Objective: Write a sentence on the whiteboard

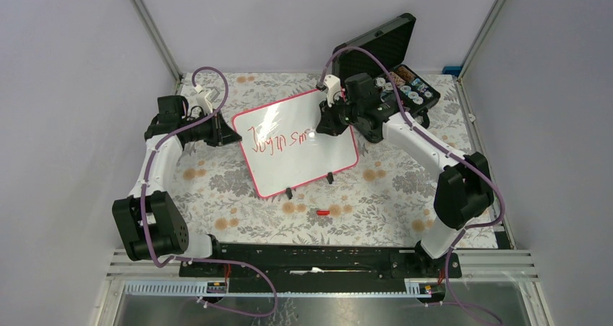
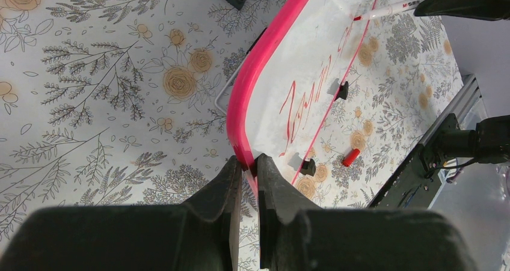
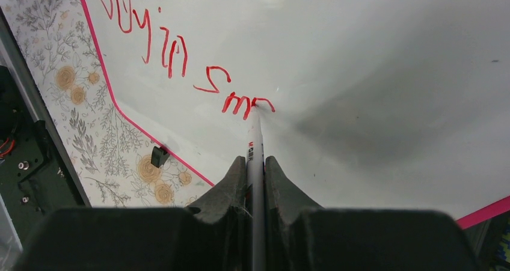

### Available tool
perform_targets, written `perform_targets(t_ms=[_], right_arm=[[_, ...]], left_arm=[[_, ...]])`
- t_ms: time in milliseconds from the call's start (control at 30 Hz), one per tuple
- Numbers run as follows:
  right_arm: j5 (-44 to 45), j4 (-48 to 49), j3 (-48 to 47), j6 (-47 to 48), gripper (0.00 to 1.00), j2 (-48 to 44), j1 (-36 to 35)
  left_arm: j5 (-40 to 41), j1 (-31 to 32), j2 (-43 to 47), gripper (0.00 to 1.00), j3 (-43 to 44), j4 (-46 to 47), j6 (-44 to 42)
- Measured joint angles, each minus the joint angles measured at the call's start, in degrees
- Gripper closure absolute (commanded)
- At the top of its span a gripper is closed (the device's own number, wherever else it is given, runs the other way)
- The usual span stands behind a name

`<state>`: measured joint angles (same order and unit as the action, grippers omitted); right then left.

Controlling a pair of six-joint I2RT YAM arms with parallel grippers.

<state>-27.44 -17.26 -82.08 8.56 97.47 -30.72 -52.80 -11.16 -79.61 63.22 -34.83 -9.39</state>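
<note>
Flowered bench [image 1: 217, 189] underneath, and the whiteboard [image 1: 303, 160] sits on it between the two hands, with an open black case [image 1: 390, 44] just beyond the right hand. The left hand [image 2: 249, 169] is clamped tight on the board's pink rim. The right hand [image 3: 255, 163] is closed on a white marker [image 3: 256, 145] that pokes straight out ahead of it, tip touching the board. Right at that tip, the sentence [image 3: 180, 60] reads roughly "Joy in Sm" in red. A small red piece [image 1: 322, 212] lies on the bench, well in front of the right hand.
</note>
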Motion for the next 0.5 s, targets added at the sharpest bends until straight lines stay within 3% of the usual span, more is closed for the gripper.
perform_targets(t_ms=[500], right_arm=[[0.5,-0.1,3.2,0.5,1.00,-1.1,0.1]], left_arm=[[0.0,0.0,0.0,1.00,0.0,0.0,0.0]])
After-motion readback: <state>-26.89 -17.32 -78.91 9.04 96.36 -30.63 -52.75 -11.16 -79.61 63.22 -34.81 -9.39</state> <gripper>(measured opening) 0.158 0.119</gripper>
